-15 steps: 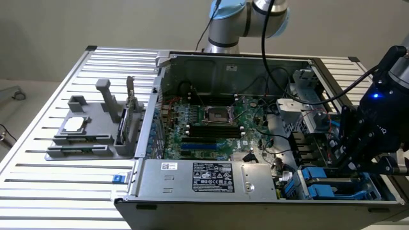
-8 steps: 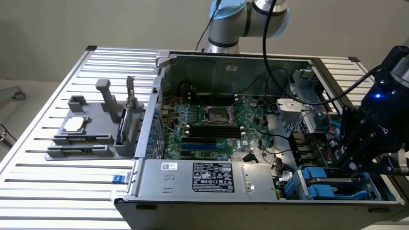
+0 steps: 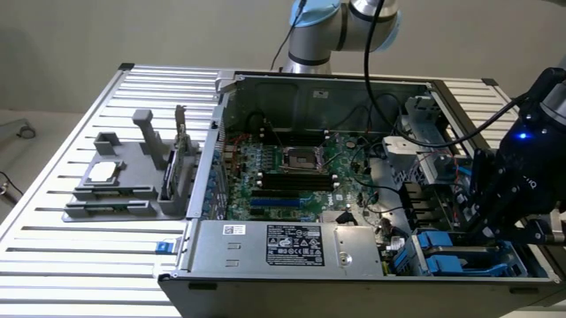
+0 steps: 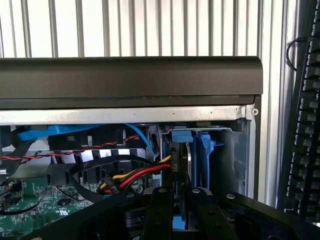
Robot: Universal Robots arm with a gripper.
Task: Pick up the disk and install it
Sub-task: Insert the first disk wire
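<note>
Exterior view: The open computer case [image 3: 327, 78] lies on the slatted bench [image 3: 89, 265]. I see the tool [image 3: 495, 230] lowered over the case's near corner on the exterior view's right. It is directly above the blue drive cage [image 3: 451, 258], just beside the power supply [image 3: 283, 244].

Wrist view: The disk [image 4: 180, 150] stands on edge in the drive cage [image 4: 205, 150], directly ahead of the tool [image 4: 180, 192] and in line with it. The two fingers [image 4: 160, 210] are drawn in on either side of the disk's thin edge, with its blue carrier frame showing between them. I judge the tool to be pinching the disk rather than standing clear of it. The disk presents its narrow edge to the camera, with its broad faces turned toward the fingers. I judge its long axis to run away from the tool, into the cage slot, so travel along that axis is the governing relation. Red and yellow cables [image 4: 145, 172] lie just beside the slot. A keyboard [image 4: 305, 125] lies outside the case.
</note>
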